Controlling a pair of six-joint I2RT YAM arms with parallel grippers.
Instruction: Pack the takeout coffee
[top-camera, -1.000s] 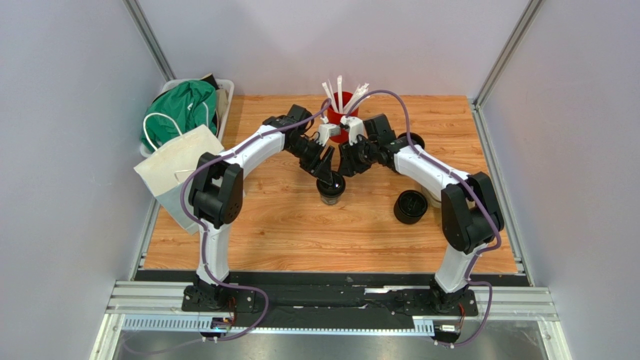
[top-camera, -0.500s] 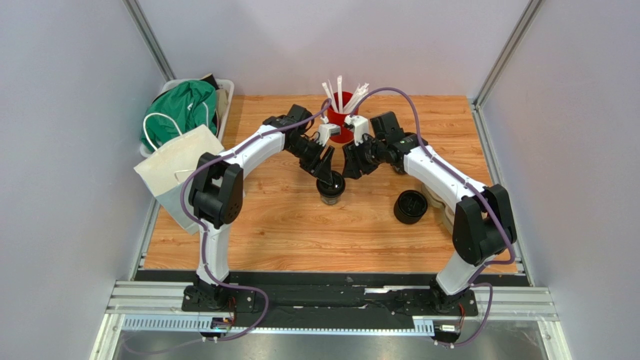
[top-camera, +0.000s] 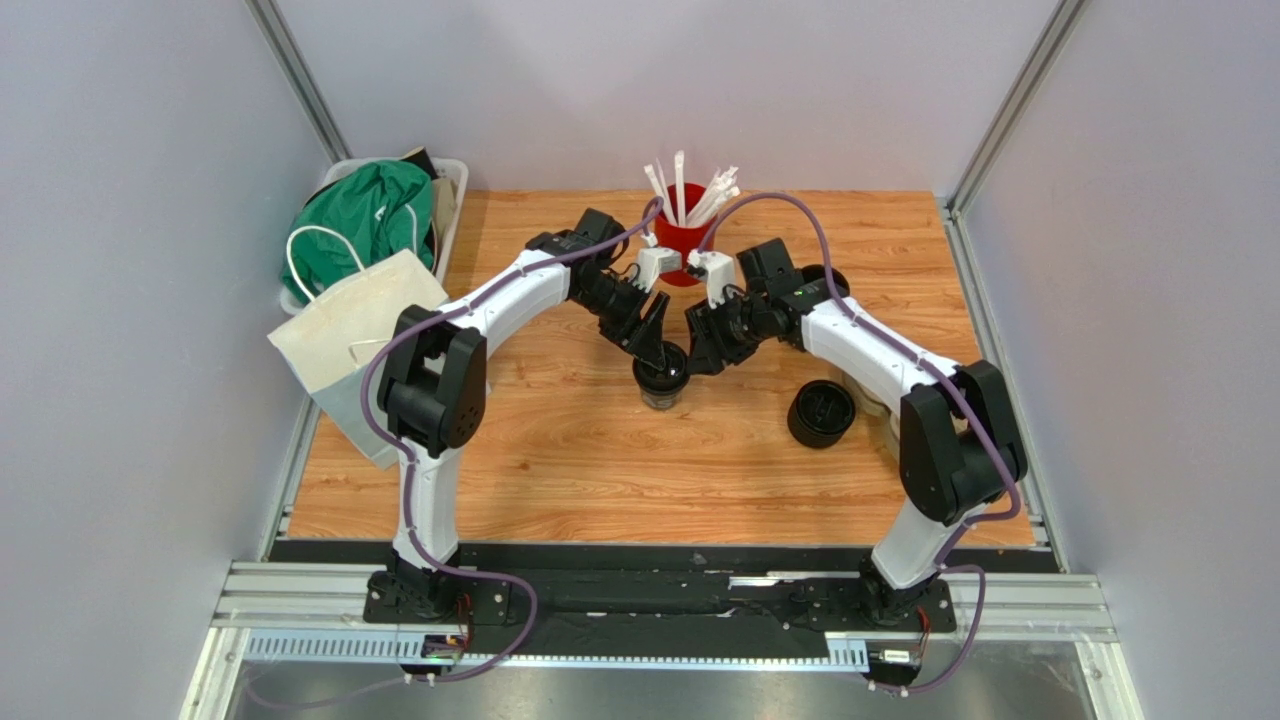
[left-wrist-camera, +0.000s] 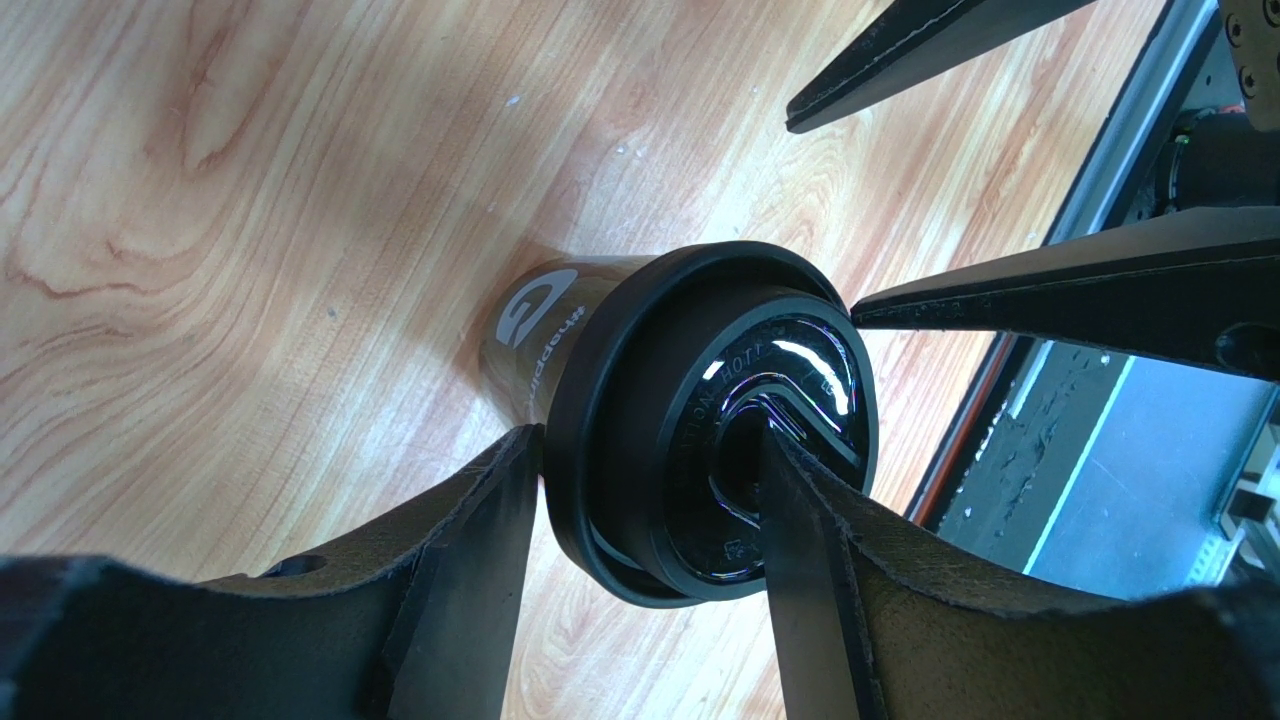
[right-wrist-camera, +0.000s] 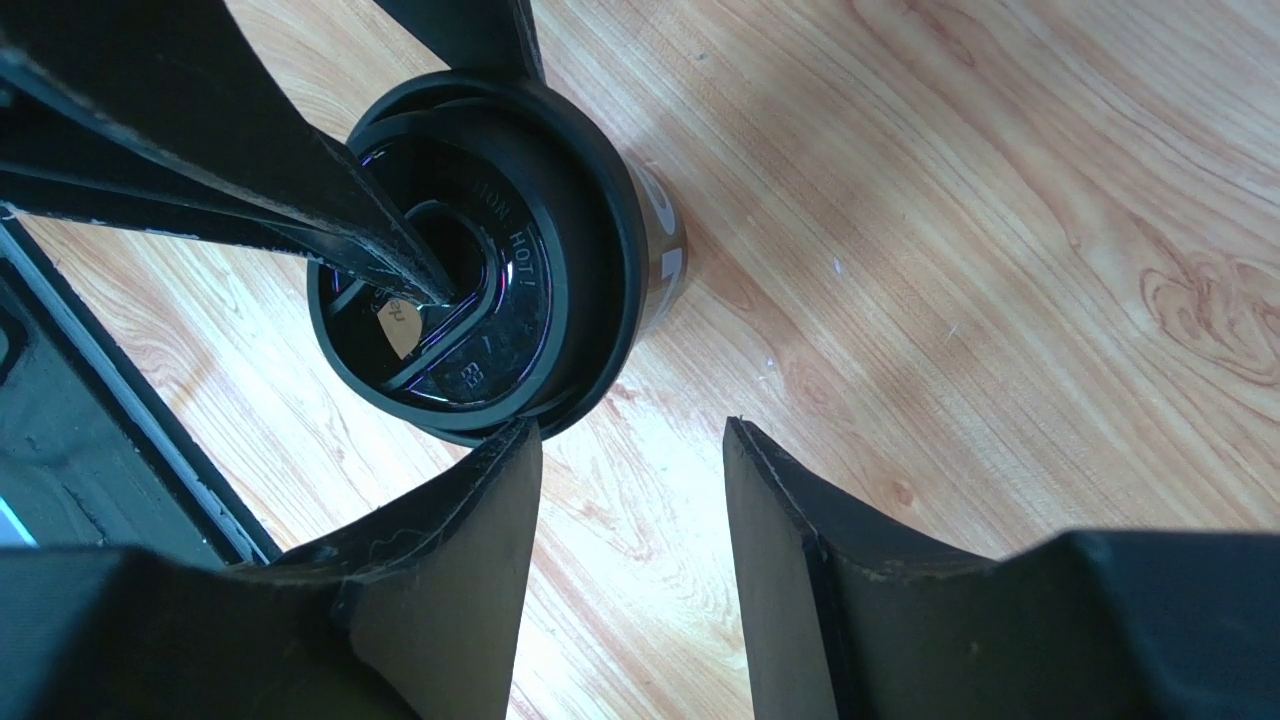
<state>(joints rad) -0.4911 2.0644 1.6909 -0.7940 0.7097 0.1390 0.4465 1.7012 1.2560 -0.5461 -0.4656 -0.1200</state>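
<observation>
One black cup (left-wrist-camera: 684, 375) (upright) stands partly between the left pincer (left-wrist-camera: 643, 440) tips.

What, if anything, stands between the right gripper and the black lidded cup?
Nothing visible does: the right gripper is open, one fingertip right beside the black lidded cup. The left gripper reaches in from the opposite side, its fingers straddling the lid's rim.

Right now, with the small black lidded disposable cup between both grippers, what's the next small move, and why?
Probably ease the right gripper in and close it on the small black disposable cup. Its jaws stand open and empty beside the cup, while the left gripper pinches the rim of its round black lid; closing the right should let both hold the cup.
</observation>
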